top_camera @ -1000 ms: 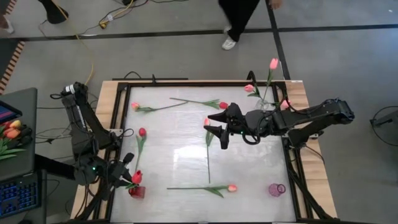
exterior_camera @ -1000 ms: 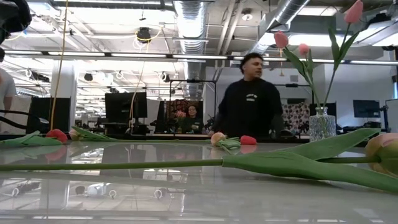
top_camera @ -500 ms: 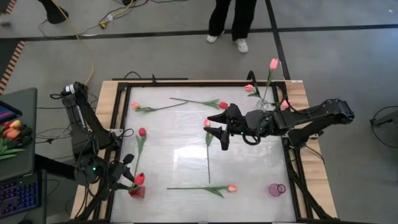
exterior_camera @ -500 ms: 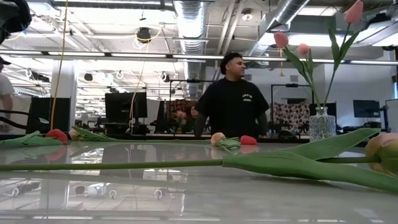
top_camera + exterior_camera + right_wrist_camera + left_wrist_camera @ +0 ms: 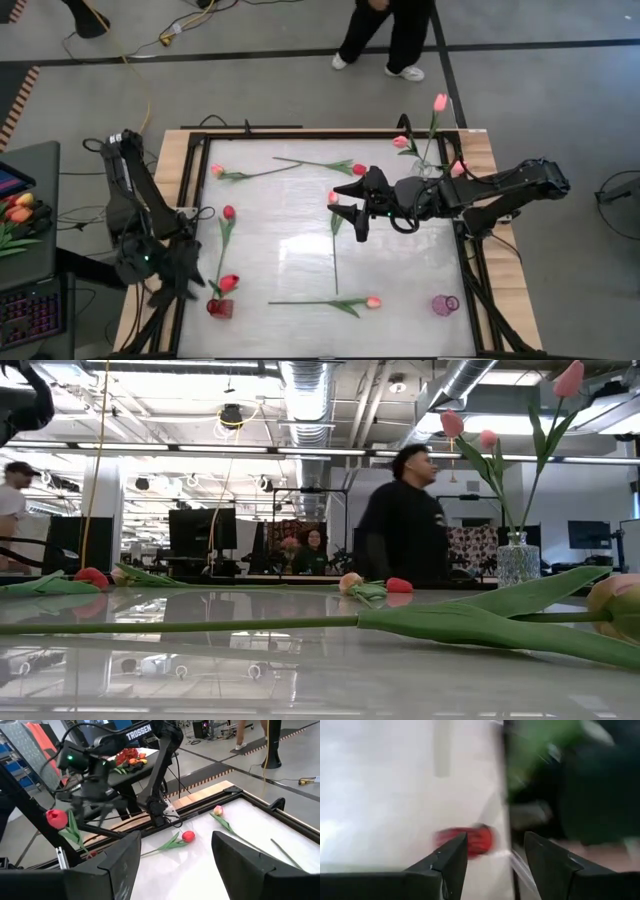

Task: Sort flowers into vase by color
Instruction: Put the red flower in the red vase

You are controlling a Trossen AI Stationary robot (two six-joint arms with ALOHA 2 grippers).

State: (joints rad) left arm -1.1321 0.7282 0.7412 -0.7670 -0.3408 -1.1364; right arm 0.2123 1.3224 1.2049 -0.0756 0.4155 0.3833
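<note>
A red tulip stands in the small red vase at the table's near left corner, its head leaning over the rim. My left gripper hovers open just left of it; its wrist view shows a blurred red shape ahead of the open fingers. My right gripper hangs open over the table's middle, beside a pink tulip's head. More tulips lie flat: pink, red, red, pink. A clear vase at the far right holds pink tulips.
A small purple vase stands at the near right corner. A black frame borders the white table top. A side desk on the left carries bunched orange-red tulips. A person walks behind the far edge.
My left gripper has opened and let go of the red tulip, then drawn back toward the table's left edge. The tulip stays in the red vase, its head now leaning a little to the right. The person behind the table has walked along.
</note>
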